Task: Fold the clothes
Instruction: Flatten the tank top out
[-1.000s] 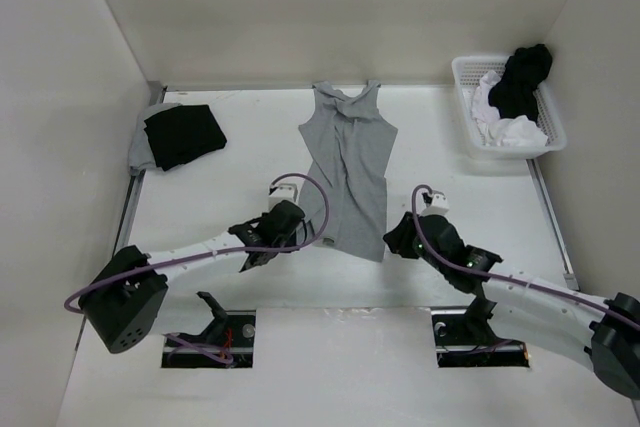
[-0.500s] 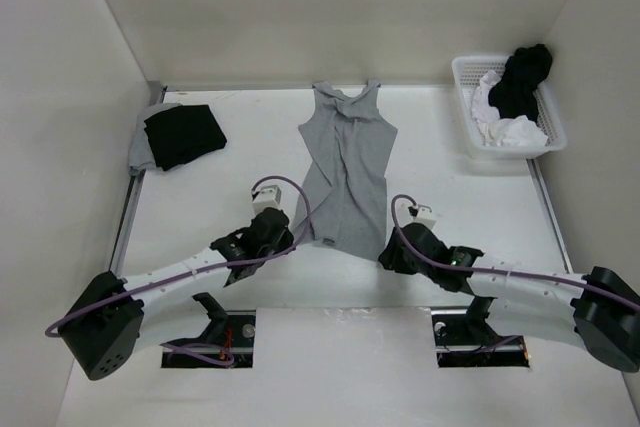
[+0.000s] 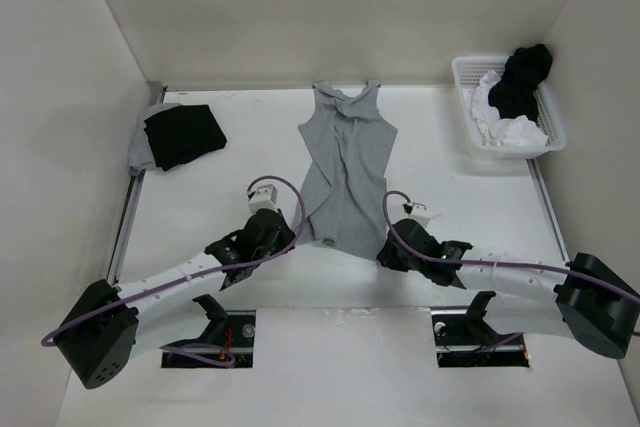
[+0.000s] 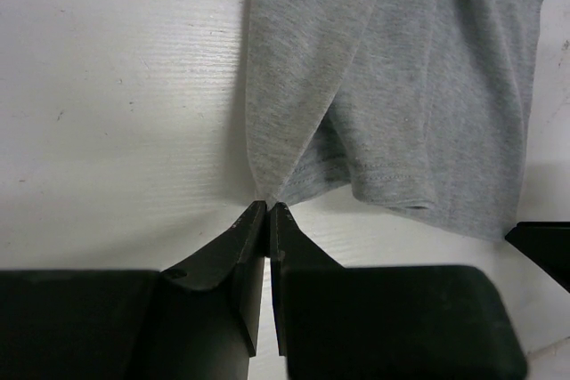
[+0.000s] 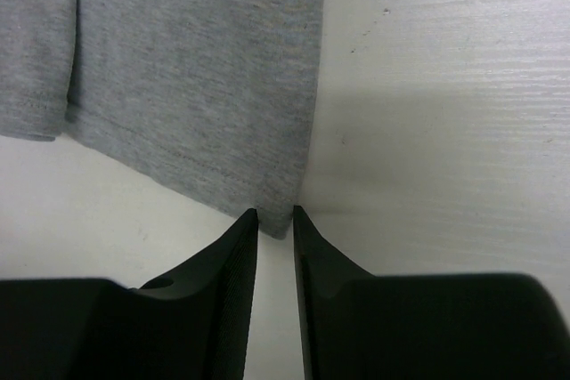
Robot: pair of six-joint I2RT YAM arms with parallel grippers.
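The clothes [image 3: 345, 162], a plain light grey top, lie flat and lengthwise in the middle of the table, neck towards the back wall. My left gripper [image 3: 295, 237] sits at the hem's near left corner. In the left wrist view that gripper [image 4: 267, 206] is shut, its tips pinching the point of the grey fabric [image 4: 383, 86]. My right gripper [image 3: 384, 251] is at the hem's near right corner. The right wrist view shows it [image 5: 275, 214] open by a narrow gap, with the corner of the fabric [image 5: 196, 77] lying between the fingertips.
A black garment [image 3: 183, 135] lies on a folded grey piece at the back left. A white basket [image 3: 462, 69] with white and black laundry stands at the back right. Walls close in the table on three sides. Two cut-outs [image 3: 208, 337] open in the near edge.
The right arm has drawn in and lowered to the hem's near right corner; the left arm has risen slightly. The left jaws have closed on the left corner; the right jaws have narrowed around the right corner.
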